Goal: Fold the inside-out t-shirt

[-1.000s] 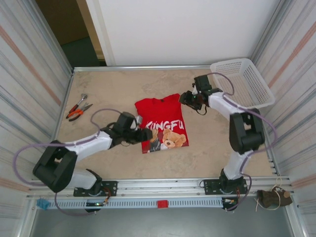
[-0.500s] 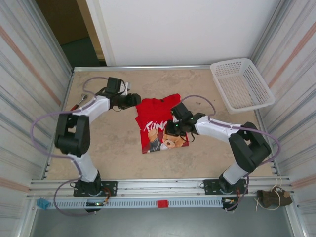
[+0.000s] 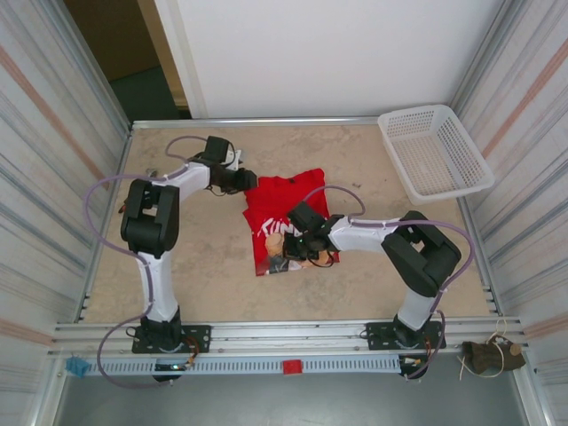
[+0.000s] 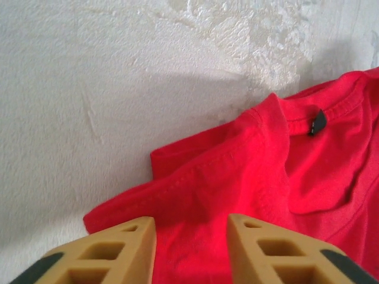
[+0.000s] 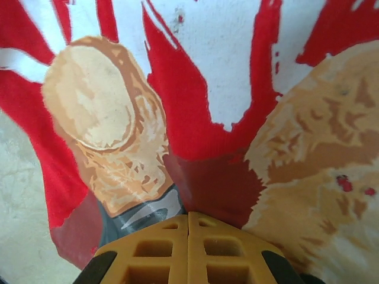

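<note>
Right gripper (image 3: pixel 293 244) sits low over the near half of the inside-out t-shirt (image 3: pixel 286 197), which lies spread about the middle of the table (image 3: pixel 213 257), collar toward the far side and printed face up. On the right wrist view the two tan fingers (image 5: pixel 160 248) are pressed flat together with no gap, directly above the bear print (image 5: pixel 106 118) and white lettering; whether any cloth is nipped between them cannot be told. Red fabric runs out to a near edge with bare table beside it. Left gripper (image 3: pixel 247 183) is at the far-left corner of the garment, at the sleeve and shoulder. On the left wrist view its fingers (image 4: pixel 260 248) stand apart, with red cloth showing in the gap; contact with the cloth cannot be confirmed. Collar with a small dark tag (image 4: pixel 318 122) lies just beyond. White mesh basket (image 3: pixel 417 113) stands at the far-right corner, well apart from the shirt.
</note>
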Controlling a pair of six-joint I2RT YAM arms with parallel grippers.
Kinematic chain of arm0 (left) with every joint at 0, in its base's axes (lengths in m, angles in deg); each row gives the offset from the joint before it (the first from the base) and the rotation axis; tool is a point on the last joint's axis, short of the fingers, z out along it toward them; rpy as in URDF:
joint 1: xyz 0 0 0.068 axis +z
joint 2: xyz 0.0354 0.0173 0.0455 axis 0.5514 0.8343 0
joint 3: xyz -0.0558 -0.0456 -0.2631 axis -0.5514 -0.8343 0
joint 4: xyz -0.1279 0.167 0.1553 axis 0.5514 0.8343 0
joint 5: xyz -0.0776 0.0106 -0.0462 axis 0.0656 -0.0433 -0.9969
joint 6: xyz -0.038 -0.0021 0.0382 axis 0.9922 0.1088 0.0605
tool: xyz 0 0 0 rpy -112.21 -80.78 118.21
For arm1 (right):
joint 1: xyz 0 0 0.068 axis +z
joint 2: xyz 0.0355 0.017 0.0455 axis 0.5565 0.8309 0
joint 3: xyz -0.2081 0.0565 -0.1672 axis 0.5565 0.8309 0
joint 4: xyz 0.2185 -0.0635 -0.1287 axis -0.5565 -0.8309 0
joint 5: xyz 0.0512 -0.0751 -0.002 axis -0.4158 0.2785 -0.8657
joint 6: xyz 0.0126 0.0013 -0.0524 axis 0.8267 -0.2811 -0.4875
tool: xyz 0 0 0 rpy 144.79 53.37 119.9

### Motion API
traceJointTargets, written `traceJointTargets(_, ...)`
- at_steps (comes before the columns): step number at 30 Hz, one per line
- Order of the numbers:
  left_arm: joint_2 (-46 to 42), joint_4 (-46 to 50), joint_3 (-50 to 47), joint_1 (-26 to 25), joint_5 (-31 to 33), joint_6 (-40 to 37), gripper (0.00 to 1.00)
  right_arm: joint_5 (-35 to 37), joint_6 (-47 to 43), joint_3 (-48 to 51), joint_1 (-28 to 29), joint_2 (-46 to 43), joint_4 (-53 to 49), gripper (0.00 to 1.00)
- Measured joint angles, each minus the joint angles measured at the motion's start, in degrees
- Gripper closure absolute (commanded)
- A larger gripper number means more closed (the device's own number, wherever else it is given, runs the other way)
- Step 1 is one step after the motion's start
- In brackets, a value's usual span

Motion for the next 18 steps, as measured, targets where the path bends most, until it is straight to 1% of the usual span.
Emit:
traceJointTargets(2,1.3,0.2,1.3,0.0,-0.2,0.2,0.99,-0.1,0.7,0.2,0.0,0.2,0.7,1.00)
traceJointTargets(3,2.1,0.3,2.4,0.0,-0.2,0.1,1.00,-0.1,1.2,0.3,0.0,0.2,0.9,1.00)
traceJointTargets(7,4.2,0.3,6.4,0.0,-0.1,0.3,1.00,-0.2,2.6,0.7,0.0,0.2,1.7,1.00)
traceJointTargets(13,4.4,-0.5,10.9,0.3,-0.1,1.2,1.00,0.2,4.1,1.2,0.4,0.2,2.9,1.00)
traceJointTargets(14,4.4,-0.6,11.2,0.5,-0.1,1.5,0.90,0.2,4.4,1.3,0.4,0.1,3.1,1.00)
traceJointTargets(15,4.4,-0.8,11.3,0.7,-0.1,1.8,0.76,0.2,4.5,1.4,0.4,0.1,3.2,1.00)
traceJointTargets(16,4.4,-0.7,11.4,0.9,-0.1,1.7,0.64,0.3,4.5,1.4,0.4,0.1,3.2,1.00)
traceJointTargets(17,4.4,-0.7,11.4,1.1,0.1,1.7,0.53,0.3,4.5,1.4,0.5,0.0,3.2,1.00)
traceJointTargets(18,4.4,-0.7,11.2,1.2,0.3,1.7,0.47,0.4,4.5,1.4,0.5,0.0,3.3,1.00)
